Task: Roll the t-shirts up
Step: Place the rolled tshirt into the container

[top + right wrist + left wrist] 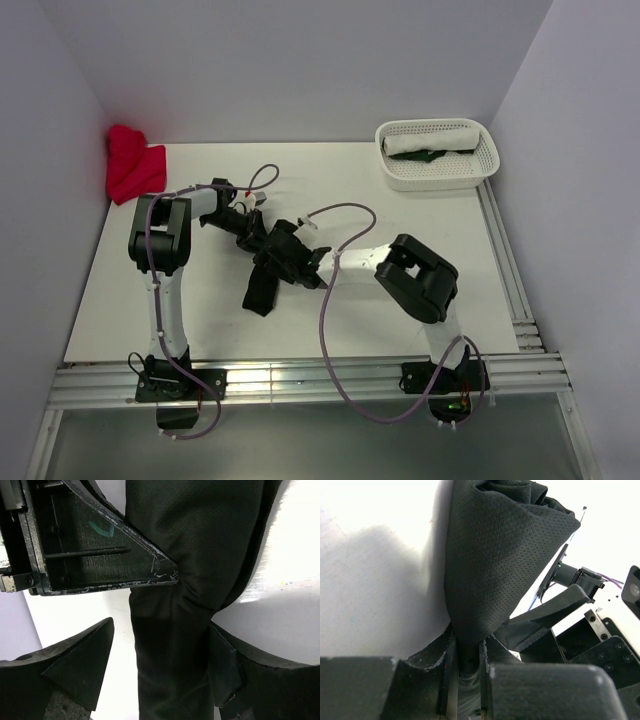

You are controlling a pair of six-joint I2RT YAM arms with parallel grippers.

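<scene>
Left claw (468,652) is pinched shut on a gathered fold of the black t-shirt (500,555); the fabric fans out from between its fingers. Right claw (165,665) is spread wide and straddles the same shirt. Cloth runs through the gap and brushes one finger, but there's no grip on that side.

Where things are, from the top view:
- Black shirt: mid-table between the two arms, folded into a long narrow strip, one end trailing onto the table (400,230). No roll started that I can see.
- Basket (480,170), far right corner: holds a white t-shirt (430,141) that looks rolled, with a dark green one (428,157) beside it. Can't tell how tidy the green one is.
- Red t-shirt (133,165): loose heap in the far left corner against the wall, well apart from both arms.

Progress, my read: white and green look finished and stowed, so roughly half done. Black is in hand and already folded into a strip. It needs rolling, then presumably the basket. Red hasn't been started.

Main hold-up right now is that black is a folded strip that still has to be rolled.
</scene>
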